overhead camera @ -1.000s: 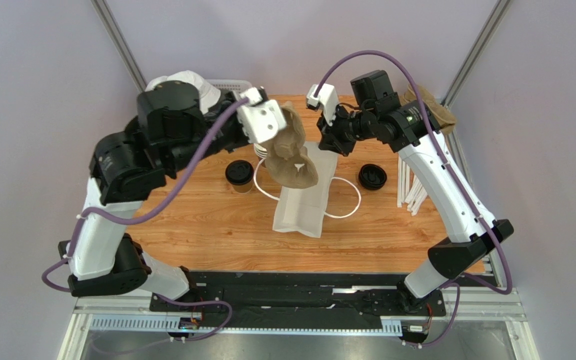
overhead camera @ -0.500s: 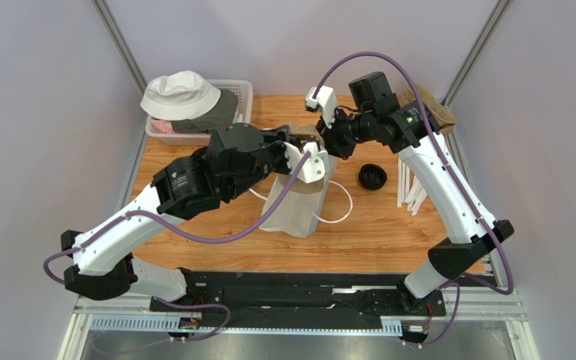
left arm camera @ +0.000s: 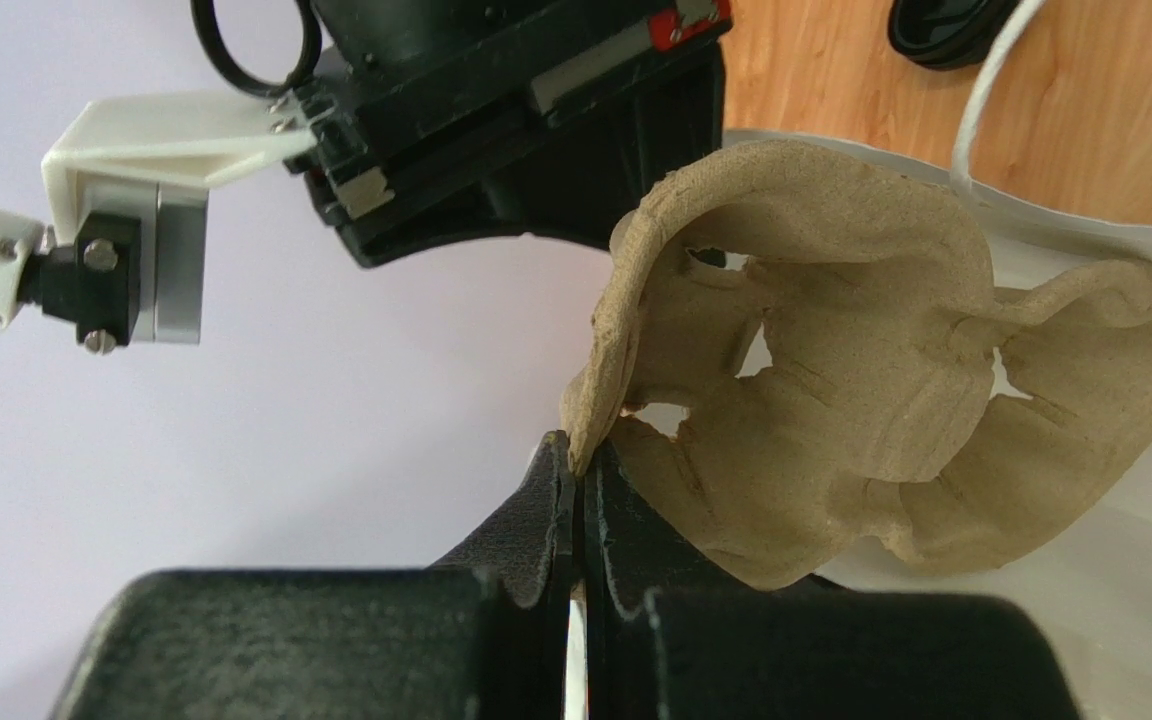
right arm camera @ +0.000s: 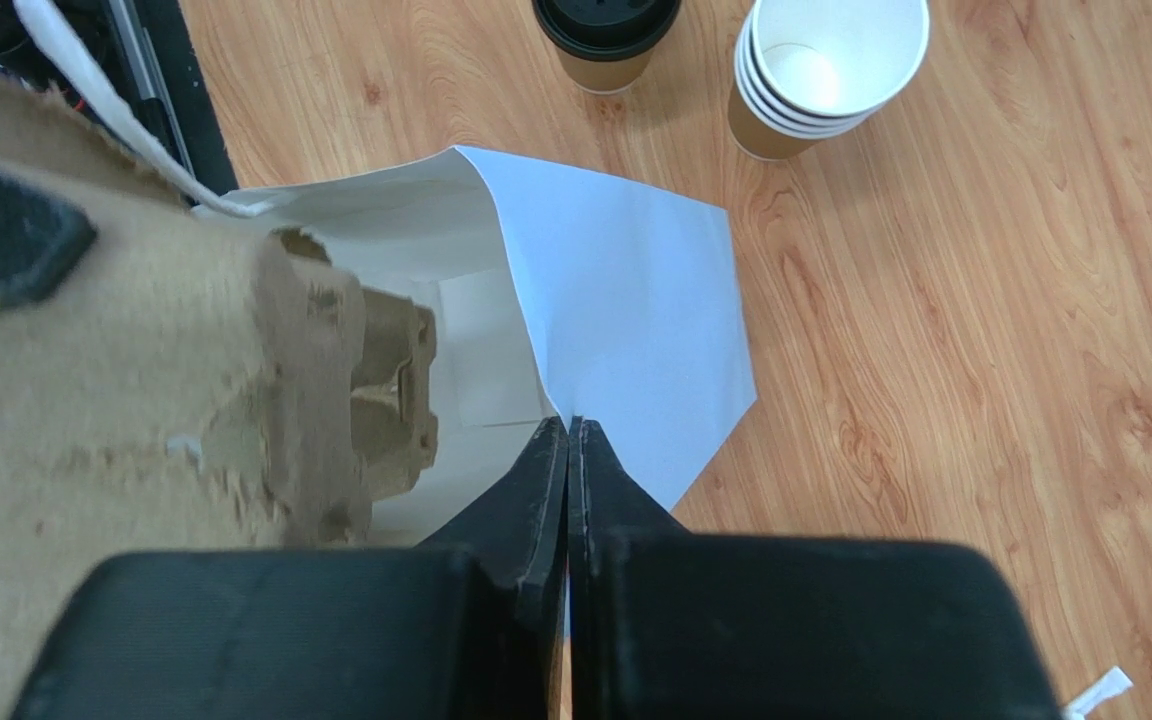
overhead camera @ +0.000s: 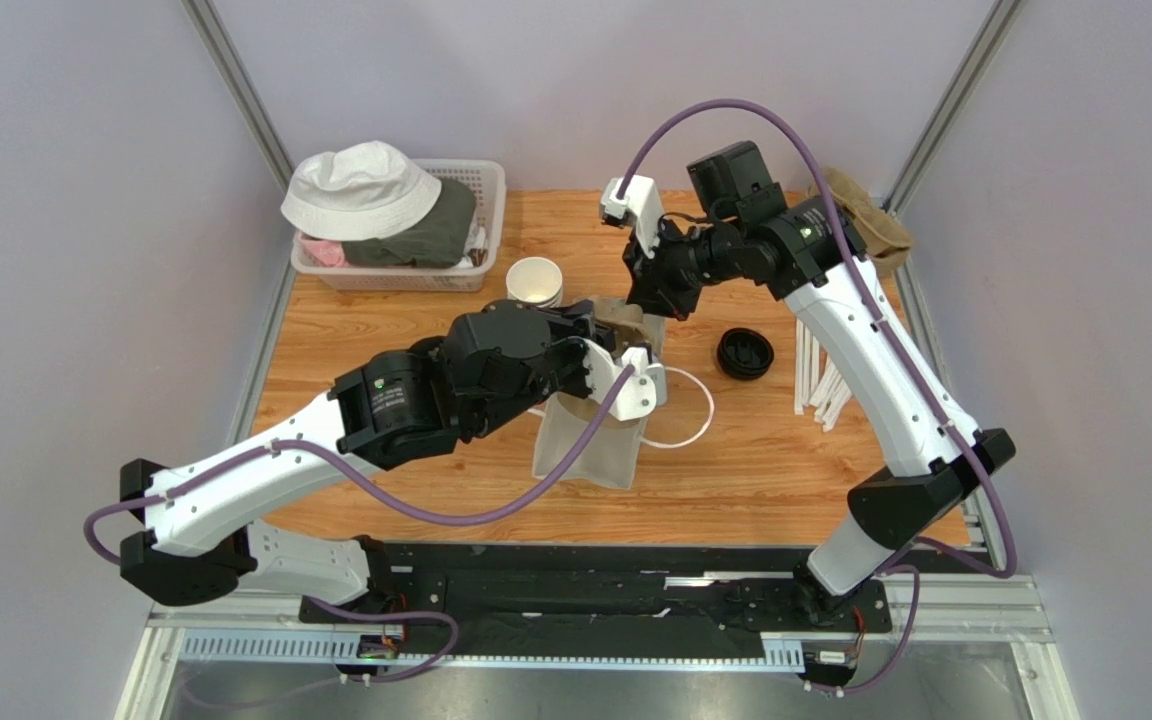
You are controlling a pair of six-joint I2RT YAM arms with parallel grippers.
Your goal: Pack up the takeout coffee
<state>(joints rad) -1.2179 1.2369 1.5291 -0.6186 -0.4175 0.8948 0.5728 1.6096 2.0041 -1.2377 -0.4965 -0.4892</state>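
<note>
Takeout coffee stands outside; my left gripper, pinching the pulp cup carrier, should lower it level while my right gripper clamps the rim of the paper bag.

White-and-black arms; purple cables; black fingers.

- The space is closed in by plain, pale lilac-grey walls at the back and on both sides.
- A slanted aluminium post is seen against the left wall, and a second post against the right.
- The middle is filled by a wooden table top with a warm orange grain.
- A black plate is fixed along its near edge, with a silver metal frame below it.
- The scene is evenly lit; only soft shadows are cast on the wood.
</note>
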